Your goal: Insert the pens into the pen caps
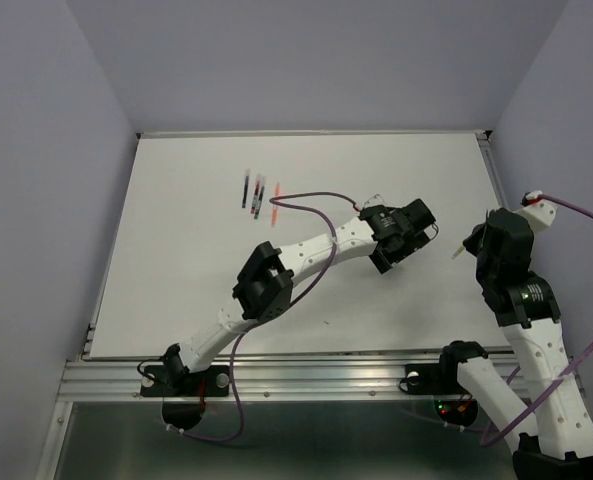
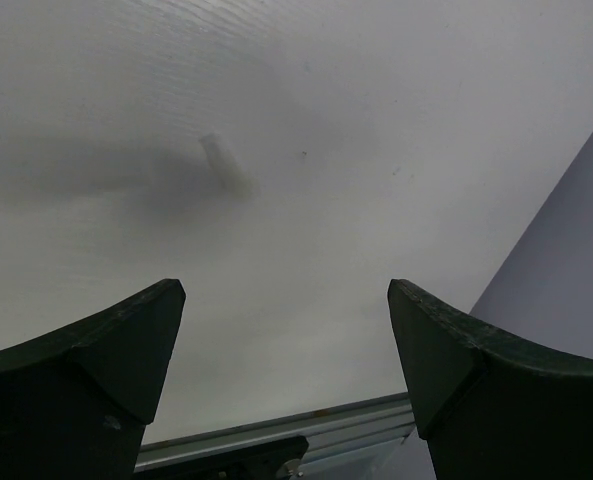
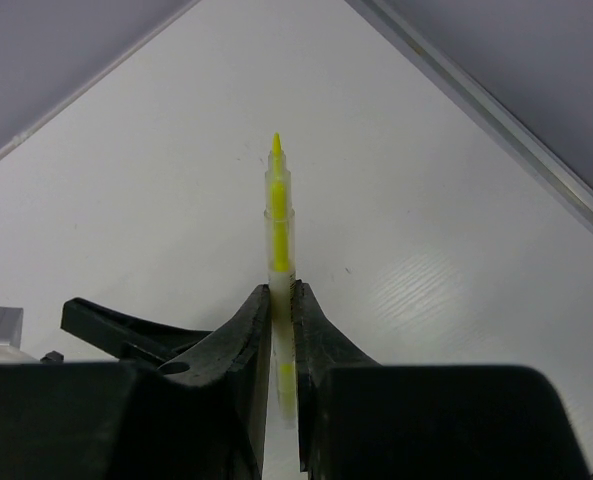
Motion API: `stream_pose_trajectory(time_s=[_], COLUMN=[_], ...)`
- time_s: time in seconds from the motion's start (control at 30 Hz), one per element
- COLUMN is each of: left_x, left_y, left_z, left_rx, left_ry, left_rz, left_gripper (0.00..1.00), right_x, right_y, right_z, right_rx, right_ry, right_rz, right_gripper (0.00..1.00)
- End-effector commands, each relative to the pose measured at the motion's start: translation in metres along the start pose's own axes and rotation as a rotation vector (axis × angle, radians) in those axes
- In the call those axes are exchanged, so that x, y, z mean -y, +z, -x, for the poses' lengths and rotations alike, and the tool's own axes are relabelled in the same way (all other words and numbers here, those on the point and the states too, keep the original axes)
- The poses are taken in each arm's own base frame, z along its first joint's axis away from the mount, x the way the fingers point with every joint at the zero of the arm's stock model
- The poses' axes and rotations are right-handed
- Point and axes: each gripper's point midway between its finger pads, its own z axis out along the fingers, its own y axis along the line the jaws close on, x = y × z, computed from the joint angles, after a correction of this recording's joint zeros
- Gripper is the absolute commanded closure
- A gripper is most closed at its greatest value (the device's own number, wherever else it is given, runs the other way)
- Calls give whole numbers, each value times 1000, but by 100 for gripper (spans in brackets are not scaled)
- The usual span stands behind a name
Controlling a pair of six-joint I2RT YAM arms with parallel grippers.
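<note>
Pens toward the left of the table (image 1: 176, 280) first: the other coloured pens (image 1: 259, 196) lie in a little cluster, close beside the left arm. Can't tell from up there whether they're capped.

Moving right, the left gripper (image 2: 286, 305) hangs over bare table with its jaws spread wide and nothing between them. Its wrist view shows one pale, see-through pen cap (image 2: 226, 167) lying flat ahead of the fingers, off toward the left one, untouched.

Further right, the right gripper (image 3: 281, 300) is clamped tight on the yellow pen (image 3: 276, 215), low on the barrel, with the nib sticking straight out past the fingertips.

So my read is that the step in hand is picking up that cap. I'd shift the left gripper until the cap sits centred between the jaws, then pinch it across its width near the closed end so the mouth is free. Go gentle, since it's tiny and probably skids. Then get mouth and nib on one axis before pushing.
</note>
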Motion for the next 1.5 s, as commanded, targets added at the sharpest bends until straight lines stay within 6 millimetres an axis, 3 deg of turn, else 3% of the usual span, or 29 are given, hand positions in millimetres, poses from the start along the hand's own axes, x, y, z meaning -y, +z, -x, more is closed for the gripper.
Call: stream_pose_trajectory(time_s=[0.0, 0.37, 1.0, 1.2, 1.47], left_x=[5, -8, -23, -43, -55], left_y=[9, 28, 62, 59, 89], left_z=[-4, 6, -3, 21, 4], left_rx=[-19, 39, 18, 131, 44], left_ry=[-56, -69, -45, -41, 5], left_rz=[9, 48, 108, 191, 211], left_gripper=[8, 21, 38, 48, 57], right_x=[-3, -4, -5, -3, 4], right_y=[-4, 0, 3, 1, -4], right_z=[12, 3, -6, -6, -3], right_rx=[53, 31, 11, 17, 38], right_ry=[44, 37, 34, 39, 35], right_rz=[23, 28, 35, 35, 21], right_gripper=[86, 86, 84, 83, 82])
